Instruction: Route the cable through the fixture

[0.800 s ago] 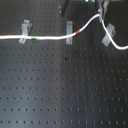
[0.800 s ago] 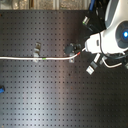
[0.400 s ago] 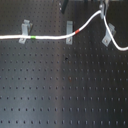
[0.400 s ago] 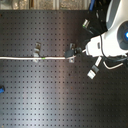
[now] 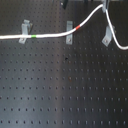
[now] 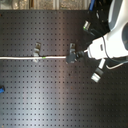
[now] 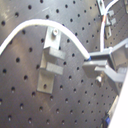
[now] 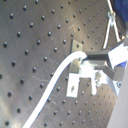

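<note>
**At the fingers: cable held beside the last clip**

Between the fingers (image 7: 92,59) the white cable (image 7: 30,26) is pinched; in the first wrist view the two grey pads close on it partway along its length, and the cord arcs away over a grey clip (image 7: 50,62) bolted to the black perforated table (image 7: 20,100). The second wrist view shows the same grip, the cable running past a clip just beside the fingers.

Farther out, in the first exterior view, the cable lies across the table from the first exterior view's left edge, passing the left clip (image 5: 23,31) where its green band (image 5: 33,36) sits, then the middle clip (image 5: 70,32) where its red band (image 5: 76,27) sits. Beyond that it climbs to the top edge, then drops past the right clip (image 5: 107,35) and runs off at the first exterior view's right.

In the second exterior view the white arm (image 6: 111,42) hangs over the table, the cable stretching straight from the second exterior view's left edge over two clips to the gripper. A small blue object (image 6: 1,90) lies at the second exterior view's left edge.
</note>
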